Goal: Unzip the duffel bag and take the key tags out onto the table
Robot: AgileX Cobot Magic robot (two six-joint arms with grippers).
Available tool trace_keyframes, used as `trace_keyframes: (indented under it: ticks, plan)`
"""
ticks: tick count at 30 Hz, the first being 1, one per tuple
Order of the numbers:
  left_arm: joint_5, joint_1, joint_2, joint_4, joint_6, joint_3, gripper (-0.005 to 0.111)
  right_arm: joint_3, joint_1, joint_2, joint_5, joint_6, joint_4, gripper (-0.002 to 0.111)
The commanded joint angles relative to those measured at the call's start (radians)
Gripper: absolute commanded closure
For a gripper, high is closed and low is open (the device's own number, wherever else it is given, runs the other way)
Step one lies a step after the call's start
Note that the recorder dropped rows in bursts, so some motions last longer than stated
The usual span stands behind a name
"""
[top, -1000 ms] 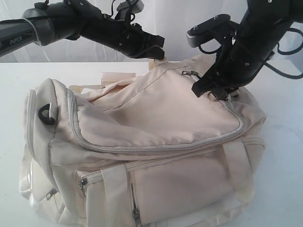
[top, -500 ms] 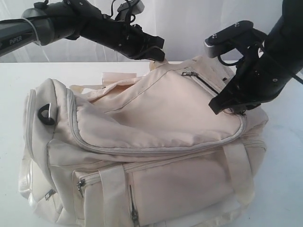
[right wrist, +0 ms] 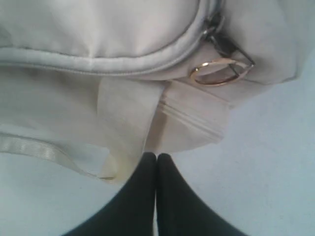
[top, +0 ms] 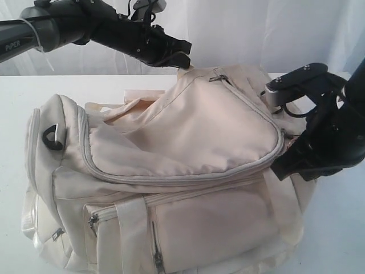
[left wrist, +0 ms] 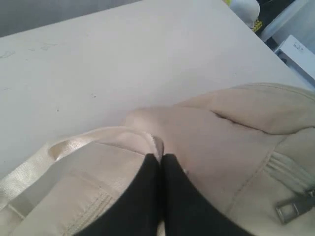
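Observation:
The cream duffel bag (top: 188, 131) lies on the white table (top: 17, 108). My left gripper (top: 183, 61) is over the bag's back top edge, shut on a fold of its fabric (left wrist: 156, 145), and holds the top flap raised. At the bag's right end, well above the table, my right gripper (top: 278, 171) is shut with nothing between its fingers (right wrist: 142, 182). Its tips are in the air just off a webbing strap (right wrist: 123, 118). A gold ring and zip pull (right wrist: 216, 72) hang at the flap's corner, apart from the tips. The key tags are hidden.
A black D-ring (top: 53, 138) sits on the bag's left end. Front pockets with closed zips (top: 154, 251) and a webbing handle (top: 134, 234) face the camera. Another small zip pull (top: 219, 78) lies on top near the back. White curtain hangs behind.
My right gripper has travelled right and down along the flap's zip line to the bag's right end and closed fully, no longer at the pull. The left gripper shifted the flap slightly.

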Motion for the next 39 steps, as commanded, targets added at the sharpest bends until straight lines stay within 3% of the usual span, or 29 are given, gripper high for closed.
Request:
trace_keyframes:
  ticks: [1, 5, 6, 9, 11, 12, 15, 17, 18, 20, 22, 29, 34, 39]
  plan:
    - [0.019, 0.023, -0.019, 0.0, -0.008, -0.005, 0.107, 0.046, -0.012, -0.018, -0.051, 0.006, 0.015, 0.108]
    - [0.078, 0.023, -0.019, 0.0, -0.008, -0.005, 0.102, 0.036, -0.012, -0.045, -0.098, 0.006, -0.002, 0.108]
    - [0.094, 0.023, -0.019, 0.0, -0.008, -0.005, 0.095, 0.028, -0.012, -0.055, -0.103, 0.006, -0.002, 0.108]
    - [0.149, 0.023, -0.034, 0.0, 0.027, -0.005, 0.048, -0.04, -0.012, -0.098, -0.109, 0.006, -0.027, 0.108]
    - [0.191, 0.023, -0.073, 0.002, 0.055, -0.005, 0.034, -0.076, -0.012, -0.122, -0.111, 0.006, -0.081, 0.108]
    - [0.205, 0.023, -0.092, 0.002, 0.055, -0.005, 0.035, -0.083, -0.012, -0.127, -0.111, 0.006, -0.105, 0.108]
    - [0.341, 0.023, -0.191, 0.006, 0.07, -0.005, 0.058, -0.093, -0.012, -0.139, -0.113, 0.012, -0.179, 0.105]
    - [0.464, 0.023, -0.243, 0.064, 0.073, -0.005, 0.098, -0.093, -0.012, -0.139, -0.113, 0.012, -0.188, 0.097]
    - [0.529, 0.023, -0.274, 0.105, 0.055, -0.005, 0.106, -0.093, -0.012, -0.139, -0.127, 0.017, -0.223, 0.09]
    - [0.63, 0.018, -0.32, 0.112, 0.01, 0.001, 0.107, -0.092, -0.012, -0.137, -0.153, 0.109, -0.329, 0.082]
    - [0.63, -0.01, -0.389, 0.079, 0.007, 0.061, 0.107, -0.092, -0.031, -0.137, -0.202, 0.171, -0.382, 0.077]
    - [0.626, -0.122, -0.601, 0.184, 0.008, 0.401, 0.107, -0.092, -0.121, -0.103, -0.24, 0.162, -0.344, 0.077]
    - [0.456, -0.124, -0.738, 0.121, 0.0, 0.688, 0.107, -0.092, -0.144, -0.052, -0.251, -0.002, -0.159, 0.077]
    - [0.294, -0.187, -0.842, 0.025, 0.054, 0.935, 0.107, -0.092, -0.144, 0.003, -0.219, -0.148, -0.027, 0.077]
